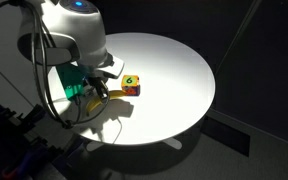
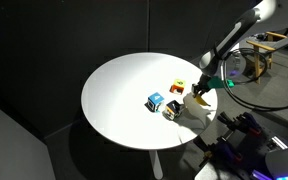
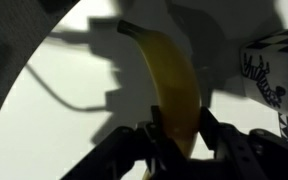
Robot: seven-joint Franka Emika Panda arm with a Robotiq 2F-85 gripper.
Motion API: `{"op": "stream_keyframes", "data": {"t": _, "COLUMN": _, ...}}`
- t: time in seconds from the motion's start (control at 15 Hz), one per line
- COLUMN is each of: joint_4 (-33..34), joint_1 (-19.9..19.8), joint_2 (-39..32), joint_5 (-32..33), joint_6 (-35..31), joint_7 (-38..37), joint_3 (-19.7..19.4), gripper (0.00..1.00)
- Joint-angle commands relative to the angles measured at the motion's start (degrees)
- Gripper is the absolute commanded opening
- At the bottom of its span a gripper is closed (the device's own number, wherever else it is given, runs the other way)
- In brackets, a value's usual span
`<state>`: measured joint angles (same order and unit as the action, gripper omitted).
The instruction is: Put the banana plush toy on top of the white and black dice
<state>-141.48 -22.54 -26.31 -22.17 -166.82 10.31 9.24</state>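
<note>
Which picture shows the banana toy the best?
The wrist view. The banana plush toy fills the middle of that picture, big and close, pinched near its middle by the tool. In both exterior views it is only a small yellow bit under the robot's arm, too tiny to see well.

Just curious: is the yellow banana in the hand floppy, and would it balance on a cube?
Likely light and fairly firm: held by the hand near its middle, the banana plush toy sticks out without drooping. Its curved body may rock off the white and black dice.
</note>
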Motion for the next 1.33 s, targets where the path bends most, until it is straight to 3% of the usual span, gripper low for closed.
{"op": "stream_keyframes", "data": {"t": 0.0, "joint_4": -3.8, "joint_1": 3.7, "joint_2": 3.7, "joint_5": 0.2, "joint_6": -0.3, "joint_7": -2.6, "joint_3": 0.5, "gripper": 0.16}}
{"op": "stream_keyframes", "data": {"t": 0.47, "joint_4": -9.9, "joint_1": 15.7, "joint_2": 8.8, "joint_5": 3.0, "joint_6": -3.6, "joint_7": -9.9, "joint_3": -1.5, "gripper": 0.16}}
{"op": "stream_keyframes", "data": {"t": 0.73, "joint_4": -11.2, "joint_1": 20.4, "joint_2": 10.9, "joint_5": 3.5, "joint_6": -4.1, "joint_7": -14.0, "joint_3": -0.9, "gripper": 0.16}}
{"op": "stream_keyframes", "data": {"t": 1.0, "joint_4": -10.2, "joint_1": 21.9, "joint_2": 11.9, "joint_5": 2.2, "joint_6": -3.6, "joint_7": -14.8, "joint_3": 1.3, "gripper": 0.16}}
{"op": "stream_keyframes", "data": {"t": 1.27, "joint_4": -8.0, "joint_1": 21.1, "joint_2": 11.9, "joint_5": 1.0, "joint_6": -3.7, "joint_7": -13.8, "joint_3": 3.8, "gripper": 0.16}}
